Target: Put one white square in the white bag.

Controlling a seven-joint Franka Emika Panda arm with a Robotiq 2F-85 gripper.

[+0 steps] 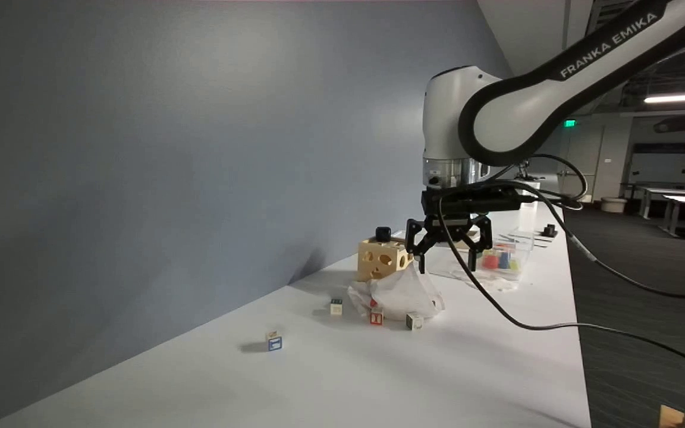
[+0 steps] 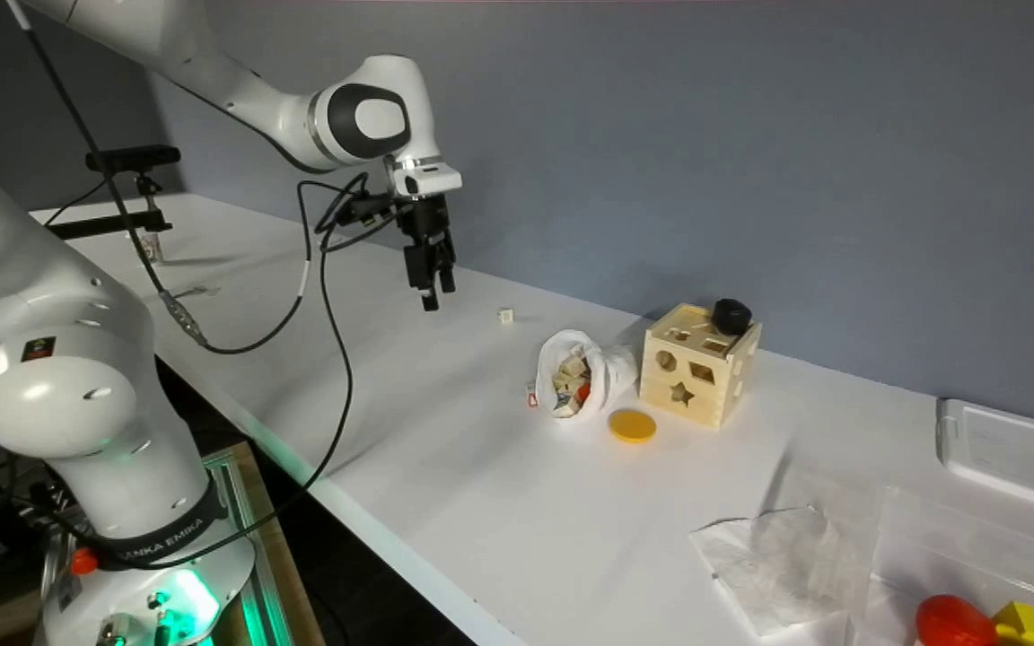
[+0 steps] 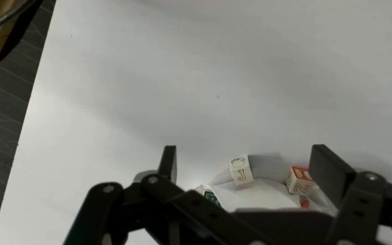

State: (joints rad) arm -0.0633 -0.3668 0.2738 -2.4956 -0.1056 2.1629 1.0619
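Black and unladen, the gripper (image 1: 446, 263) hangs above the table (image 1: 342, 380), its fingers (image 3: 333, 177) spread wide with nothing held. In line with that gap in the wrist view, the white block marked J (image 3: 242, 172), which I take for one of the task's squares, sits just beside the white bag (image 3: 255, 194); whether the two touch I cannot tell. It looks like printed wood, so it should be light, stiff and hard to damage, with dry flat faces that give a fair grip. Two opposite upright sides are the place to take hold, well down towards the table; a pinch across the corners would likely spin it. The bag looks thin and limp, so a finger closing here could gather a fold along with the block.

The block is off-white, its letter outlined in brown, with a small drawing on the adjoining face. Next to it is a red-framed block (image 3: 299, 181), also just beside the bag. Further out, in an exterior view, a dark-topped block (image 1: 336, 307) stands near the bag, and a blue-framed block (image 1: 273, 340) lies well apart, probably the easiest to grasp cleanly.
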